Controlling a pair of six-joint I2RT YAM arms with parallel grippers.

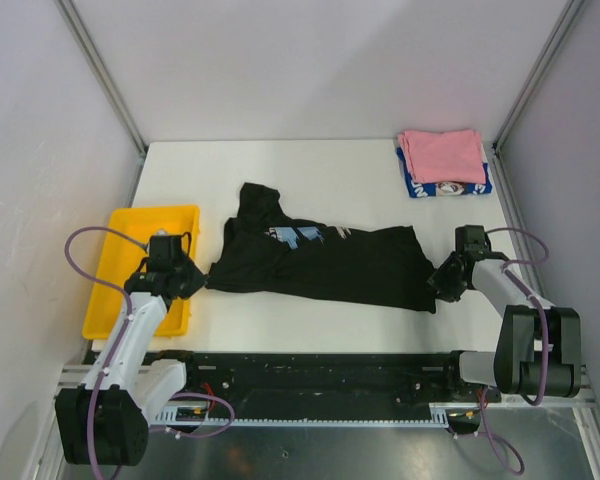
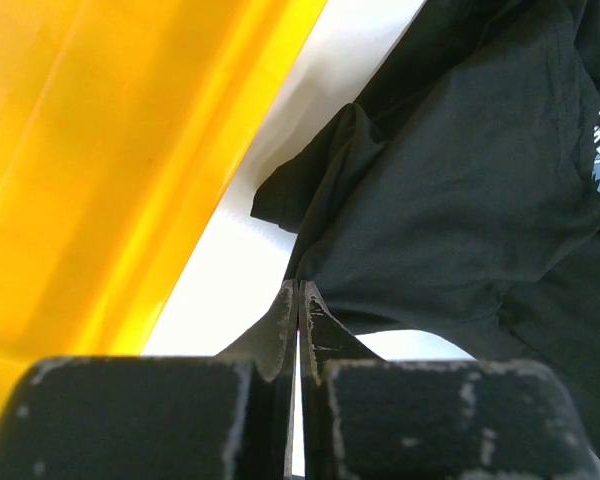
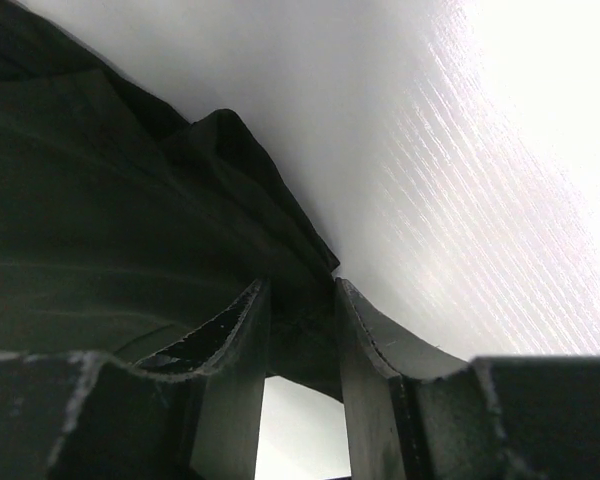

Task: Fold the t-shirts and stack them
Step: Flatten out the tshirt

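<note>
The black t-shirt (image 1: pixel 330 262) lies stretched sideways across the middle of the table, its blue and cream print showing near the top. My left gripper (image 1: pixel 192 281) is shut on its left edge; in the left wrist view the jaws (image 2: pixel 299 290) pinch the cloth (image 2: pixel 460 180). My right gripper (image 1: pixel 440 281) is closing on the right edge; in the right wrist view the fingers (image 3: pixel 300 290) stand narrowly apart with bunched black cloth (image 3: pixel 100 220) between them. The pink t-shirt (image 1: pixel 442 155) lies folded on the blue-and-white one (image 1: pixel 450 188) at the back right.
A yellow plastic tray (image 1: pixel 120 250) stands at the table's left edge, right beside my left gripper, and fills the left of the left wrist view (image 2: pixel 100 150). Grey walls and frame posts close in the back and sides.
</note>
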